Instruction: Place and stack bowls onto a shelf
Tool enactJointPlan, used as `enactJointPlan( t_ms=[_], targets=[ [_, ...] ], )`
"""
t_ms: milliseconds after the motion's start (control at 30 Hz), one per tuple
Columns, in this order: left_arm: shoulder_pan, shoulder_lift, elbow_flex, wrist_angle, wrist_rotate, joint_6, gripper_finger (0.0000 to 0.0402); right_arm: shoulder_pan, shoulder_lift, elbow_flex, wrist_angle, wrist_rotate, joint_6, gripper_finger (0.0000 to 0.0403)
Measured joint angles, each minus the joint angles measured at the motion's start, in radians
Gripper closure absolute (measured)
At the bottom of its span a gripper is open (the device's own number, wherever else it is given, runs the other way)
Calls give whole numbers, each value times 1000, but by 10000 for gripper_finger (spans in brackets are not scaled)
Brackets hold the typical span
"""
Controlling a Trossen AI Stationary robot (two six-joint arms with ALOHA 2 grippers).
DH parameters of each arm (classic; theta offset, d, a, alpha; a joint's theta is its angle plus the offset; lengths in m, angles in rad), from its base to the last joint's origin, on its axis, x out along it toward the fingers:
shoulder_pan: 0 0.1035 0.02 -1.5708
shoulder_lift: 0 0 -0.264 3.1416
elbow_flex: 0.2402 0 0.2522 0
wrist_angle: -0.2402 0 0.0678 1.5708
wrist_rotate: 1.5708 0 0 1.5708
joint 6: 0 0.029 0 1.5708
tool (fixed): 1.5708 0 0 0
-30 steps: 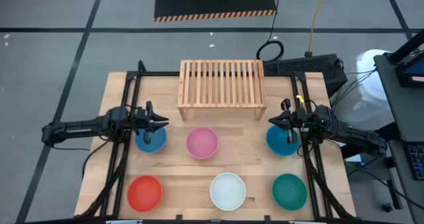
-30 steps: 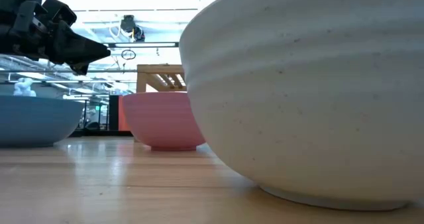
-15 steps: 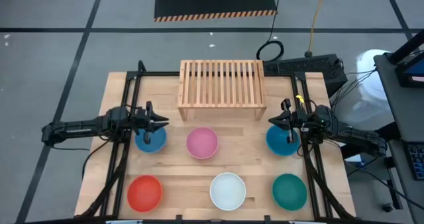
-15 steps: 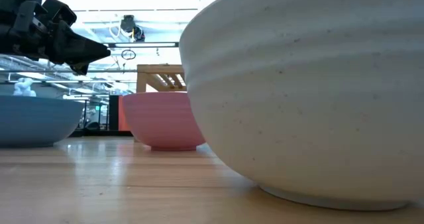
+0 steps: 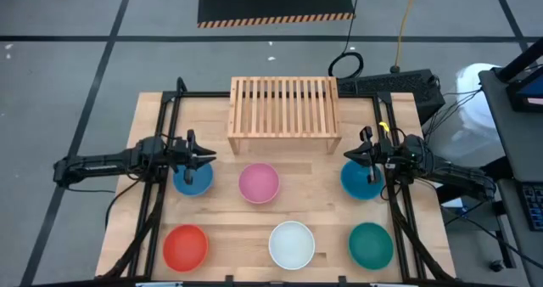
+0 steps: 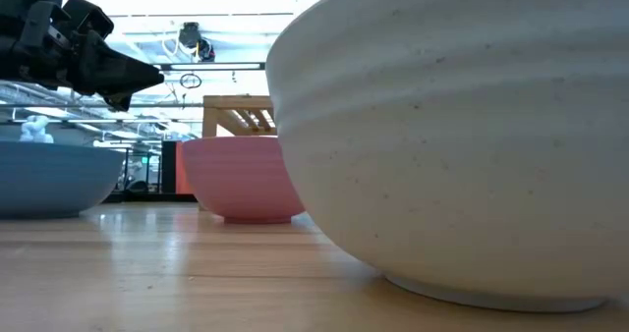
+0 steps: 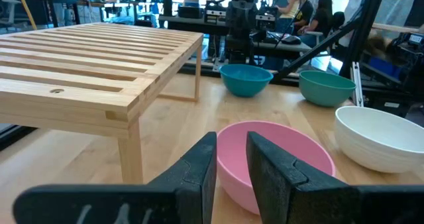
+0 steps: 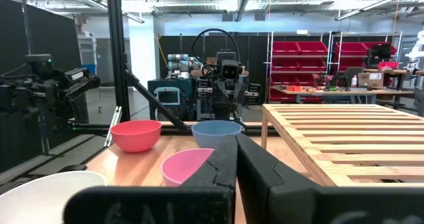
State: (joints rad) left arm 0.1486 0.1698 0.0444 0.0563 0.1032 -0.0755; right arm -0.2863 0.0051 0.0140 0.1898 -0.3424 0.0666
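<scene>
Nothing has been stacked yet: the shelf (image 5: 284, 115) stands bare at the middle of the tabletop's (image 5: 322, 227) far edge, and all six bowls sit on the wood in two rows in front of it.

Left to right, the far row holds a blue bowl (image 5: 193, 181) near the left edge, a pink bowl (image 5: 259, 182) in the middle and a second blue bowl (image 5: 361, 181) near the right edge. The near row holds a red bowl (image 5: 185, 246), a white bowl (image 5: 292, 243) and a teal bowl (image 5: 371, 244).

The left gripper (image 5: 206, 156) hovers over the far rim of the left blue bowl, its fingers a narrow gap apart and holding nothing. The right gripper (image 5: 349, 157) hangs over the far rim of the right blue bowl with its fingers pressed together, also empty.

This looks like the opening step, before any pick. Next, I judge, one gripper must spread wider, drop onto a bowl's rim, pinch the wall and carry the bowl to the slats.
</scene>
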Motion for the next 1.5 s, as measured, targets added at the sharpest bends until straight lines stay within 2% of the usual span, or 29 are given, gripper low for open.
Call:
enactJointPlan(
  t_ms=[1067,1500],
  targets=[
    [0,0,0,0,0,0,314,0,0,0,0,0,0,403],
    [0,0,0,0,0,0,314,0,0,0,147,0,24,403]
  ],
)
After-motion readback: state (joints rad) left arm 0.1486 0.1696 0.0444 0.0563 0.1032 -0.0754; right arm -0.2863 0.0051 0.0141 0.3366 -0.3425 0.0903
